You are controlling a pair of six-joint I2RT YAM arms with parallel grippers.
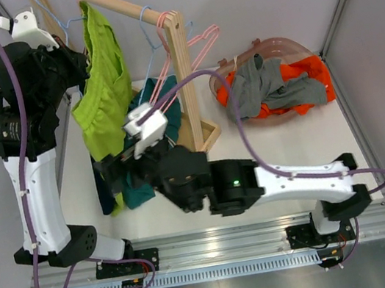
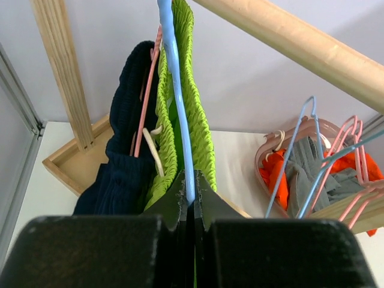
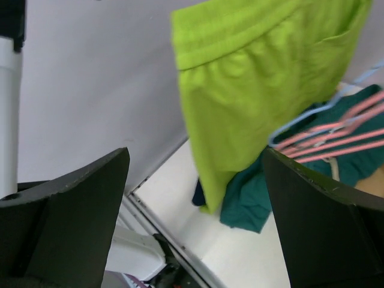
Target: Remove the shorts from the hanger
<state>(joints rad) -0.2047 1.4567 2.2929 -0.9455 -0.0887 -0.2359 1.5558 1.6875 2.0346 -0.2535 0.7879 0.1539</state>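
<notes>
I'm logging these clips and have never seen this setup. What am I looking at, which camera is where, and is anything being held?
Two robot arms are bolted at the near edge of the table, each ending in a two-finger gripper. The overhead picture looks down on both; the other two come from cameras on the wrists. The left gripper is shut on a blue hanger carrying the lime green shorts on the wooden rack, with navy shorts hanging beside them. The right gripper is open, empty, facing the green pair. The teal shorts lie heaped at the rack's foot. A pink basket holds orange shorts and grey shorts.
</notes>
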